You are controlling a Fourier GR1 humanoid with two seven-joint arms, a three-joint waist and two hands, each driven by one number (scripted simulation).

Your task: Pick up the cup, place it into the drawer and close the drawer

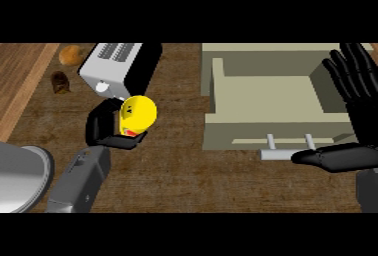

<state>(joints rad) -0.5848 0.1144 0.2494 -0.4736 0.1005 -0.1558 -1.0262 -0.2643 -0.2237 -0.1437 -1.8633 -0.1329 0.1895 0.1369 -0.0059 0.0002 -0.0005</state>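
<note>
Head view: your left hand [105,126] is curled round the yellow cup [139,113], cup bulging out at its 2 o'clock; open drawer [266,95] sits at the cup's 3 o'clock, right hand [354,107] flat-fingered beyond it.

Cup [140,111] partly behind left hand [102,128]

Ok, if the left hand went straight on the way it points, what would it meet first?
Probably the toaster just beyond it: the left hand, curled round the yellow cup, points up the counter at it. Height is hard to judge.
</note>
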